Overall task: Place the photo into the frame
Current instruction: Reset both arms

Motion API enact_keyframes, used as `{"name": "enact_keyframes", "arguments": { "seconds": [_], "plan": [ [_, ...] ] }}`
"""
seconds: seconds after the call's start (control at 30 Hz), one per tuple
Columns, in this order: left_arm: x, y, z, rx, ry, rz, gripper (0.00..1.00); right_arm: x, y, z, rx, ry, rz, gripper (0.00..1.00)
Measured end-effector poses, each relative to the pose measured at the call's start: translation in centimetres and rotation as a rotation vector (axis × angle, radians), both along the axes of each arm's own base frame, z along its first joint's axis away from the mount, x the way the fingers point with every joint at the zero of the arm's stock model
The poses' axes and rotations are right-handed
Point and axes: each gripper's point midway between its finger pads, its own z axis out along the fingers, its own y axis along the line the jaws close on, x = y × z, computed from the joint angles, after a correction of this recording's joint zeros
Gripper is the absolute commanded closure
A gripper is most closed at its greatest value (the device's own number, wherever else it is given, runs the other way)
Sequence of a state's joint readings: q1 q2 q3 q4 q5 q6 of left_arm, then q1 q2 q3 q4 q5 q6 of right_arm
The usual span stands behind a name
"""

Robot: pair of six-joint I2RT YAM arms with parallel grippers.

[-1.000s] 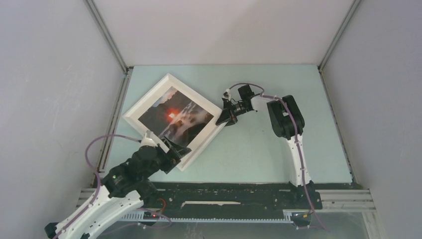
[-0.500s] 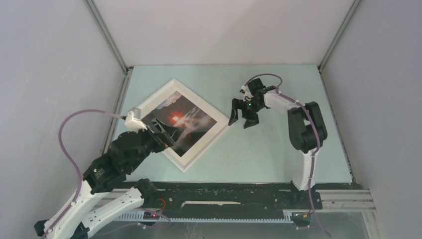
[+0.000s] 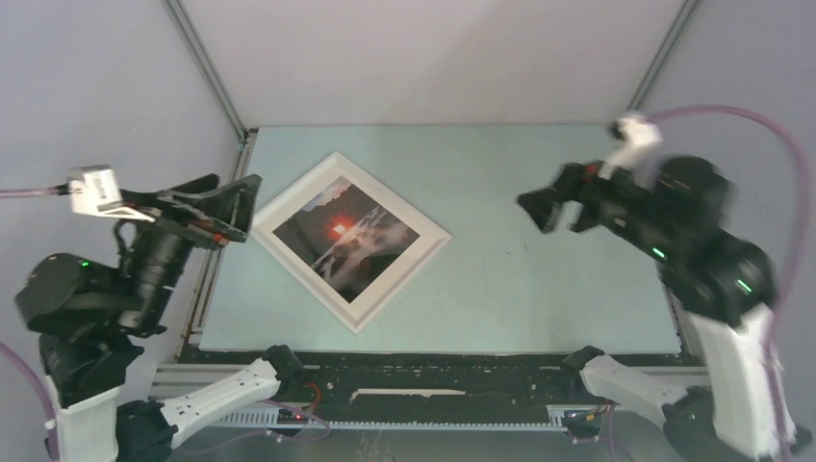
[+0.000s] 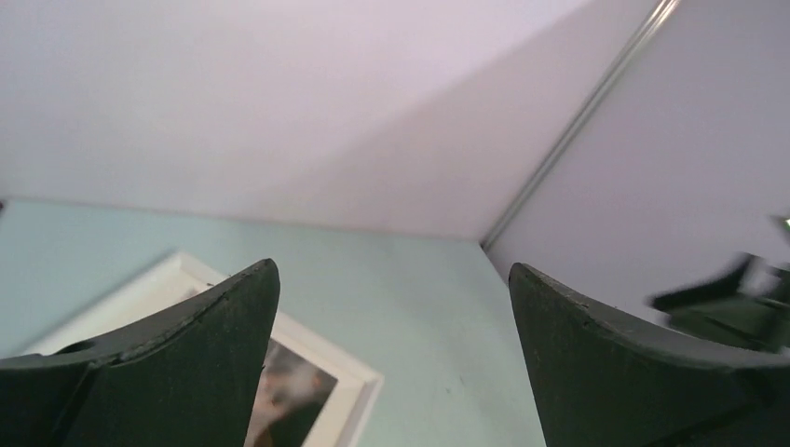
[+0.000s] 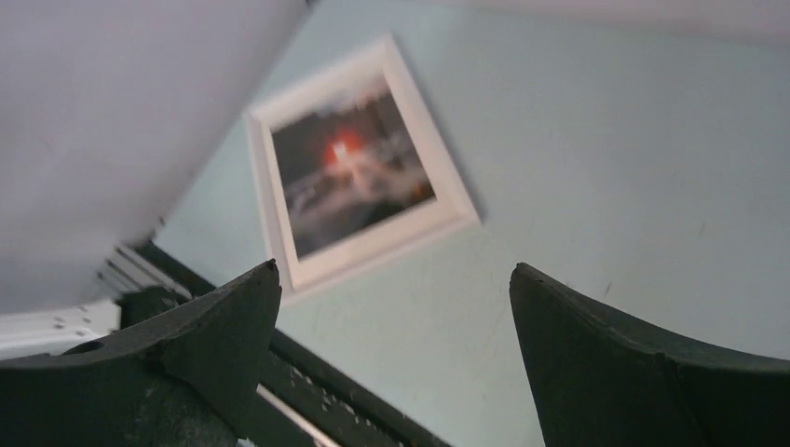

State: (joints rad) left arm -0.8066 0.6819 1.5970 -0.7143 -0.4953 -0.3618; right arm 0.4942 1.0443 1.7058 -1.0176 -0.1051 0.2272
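- Both arms, low beside the frame [image 3: 300,277] a second ago, now stand lifted clear to either side.
- Top view: photo [image 3: 344,236] lies inside the frame, flat on the desk [image 3: 539,289]. Left gripper [image 3: 250,204] and right gripper [image 3: 539,212] are released and hold nothing.
- Left wrist view: left gripper [image 4: 393,270] spread wide, empty; frame [image 4: 354,382] corner below.
- Right wrist view: right gripper [image 5: 393,270] spread, empty; photo [image 5: 349,182] sits within the frame [image 5: 382,244], well apart.
- Status: insertion appears done; nothing evidently left.

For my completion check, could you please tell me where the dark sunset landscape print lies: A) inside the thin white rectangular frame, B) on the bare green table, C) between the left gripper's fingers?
A: the dark sunset print lies flat within the thin white frame.
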Motion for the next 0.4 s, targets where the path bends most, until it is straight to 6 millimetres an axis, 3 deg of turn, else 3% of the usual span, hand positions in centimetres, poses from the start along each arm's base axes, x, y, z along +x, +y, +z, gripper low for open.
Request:
{"name": "enact_keyframes", "arguments": {
  "seconds": [0.03,0.13,0.2,0.27,0.4],
  "plan": [
    [-0.2,0.6,1.1,0.007,-0.028,0.013,0.00,-0.6,-0.4,1.1,0.017,-0.031,-0.003,0.00],
    [-1.0,2.0,3.3,0.016,-0.094,0.045,0.00,-6.4,-3.6,7.9,0.148,-0.254,-0.012,0.00],
    [-1.3,2.7,4.2,0.024,-0.122,0.060,0.00,-9.4,-5.2,10.5,0.209,-0.357,-0.011,0.00],
    [-1.5,3.2,4.8,0.030,-0.141,0.072,0.00,-11.7,-6.5,12.0,0.250,-0.432,-0.018,0.01],
    [-1.5,3.6,5.1,0.044,-0.151,0.091,0.00,-12.2,-7.4,11.9,0.261,-0.467,-0.047,0.00]
  ]
}}
